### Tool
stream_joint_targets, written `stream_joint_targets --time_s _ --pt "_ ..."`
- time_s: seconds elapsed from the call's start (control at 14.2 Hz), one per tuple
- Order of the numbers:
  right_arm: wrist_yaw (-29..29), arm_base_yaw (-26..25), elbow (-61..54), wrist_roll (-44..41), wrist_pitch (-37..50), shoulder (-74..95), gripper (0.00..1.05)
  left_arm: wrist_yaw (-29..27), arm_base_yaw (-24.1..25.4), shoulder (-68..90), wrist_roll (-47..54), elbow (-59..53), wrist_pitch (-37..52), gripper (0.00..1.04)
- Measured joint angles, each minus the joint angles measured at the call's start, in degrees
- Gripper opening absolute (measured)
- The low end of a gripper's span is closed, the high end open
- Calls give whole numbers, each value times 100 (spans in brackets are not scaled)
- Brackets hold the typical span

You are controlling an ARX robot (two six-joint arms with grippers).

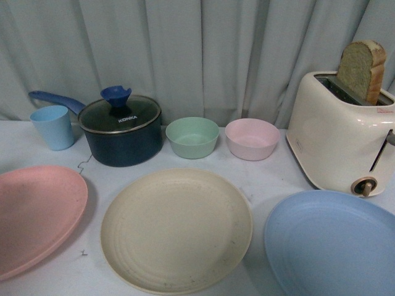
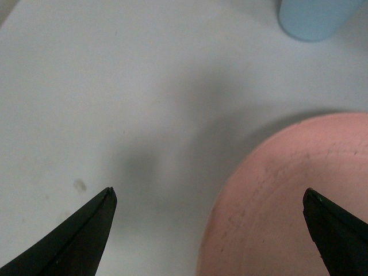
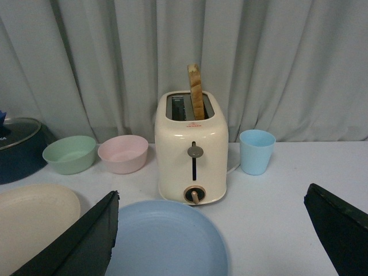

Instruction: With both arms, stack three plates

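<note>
Your plates lie flat in a row, none stacked: pink plate (image 1: 37,216), cream plate (image 1: 176,228), blue plate (image 1: 333,243). Your left gripper (image 2: 210,191) is wide apart by the pink rim. Your right gripper (image 3: 213,192) is wide apart facing the blue one. I think only the left is about ready to grab.

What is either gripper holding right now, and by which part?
Nothing is held. The left gripper is open above the edge of the pink plate, and the right gripper is open near the light blue plate.
</note>
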Motion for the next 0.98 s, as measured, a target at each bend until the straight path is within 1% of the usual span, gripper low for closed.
stream_joint_targets --time_s 0.28,0.63,0.7,0.84,0.91,0.98 --pt "0 0 0 0 0 0 98 219 245 289 -11 -201 260 98" --pt "0 0 0 0 -2 0 98 164 348 748 -50 -404 625 98" --pt "0 0 0 0 0 0 98 168 348 765 -57 -424 660 93" --pt "0 0 0 0 -2 0 98 212 334 763 -87 -492 732 71" --pt "0 0 0 0 0 0 98 236 328 715 -85 -542 684 49" --pt "0 0 0 0 -2 0 98 186 378 501 28 -557 529 15"
